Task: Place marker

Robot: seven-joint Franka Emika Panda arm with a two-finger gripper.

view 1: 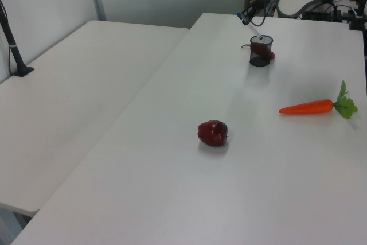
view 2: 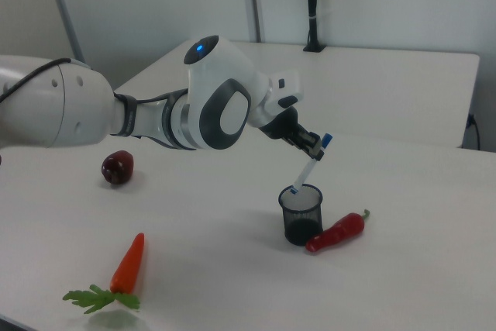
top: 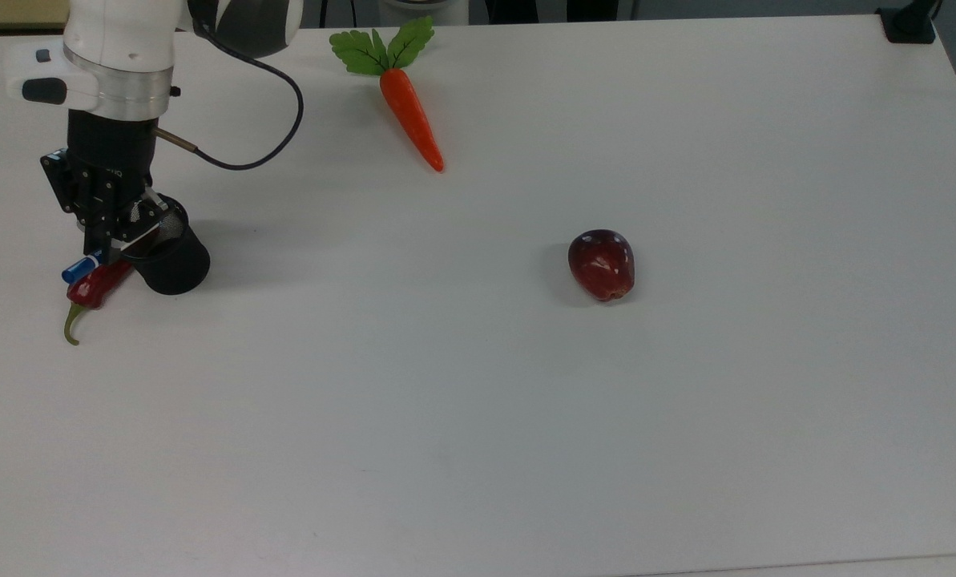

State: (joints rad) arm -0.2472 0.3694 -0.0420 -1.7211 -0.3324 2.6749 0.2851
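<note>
— Any writing to read here; a brand, a number, a sign?
— None; the marker (view 2: 311, 164) carries a small blue label, yet its print cannot be made out; nothing else bears legible text.

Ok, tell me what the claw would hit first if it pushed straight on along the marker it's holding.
Probably the black mesh cup. The claw holds the marker tilted, its lower tip at the cup's rim, so the marker would likely slide inside first. Depth is hard to judge.
</note>
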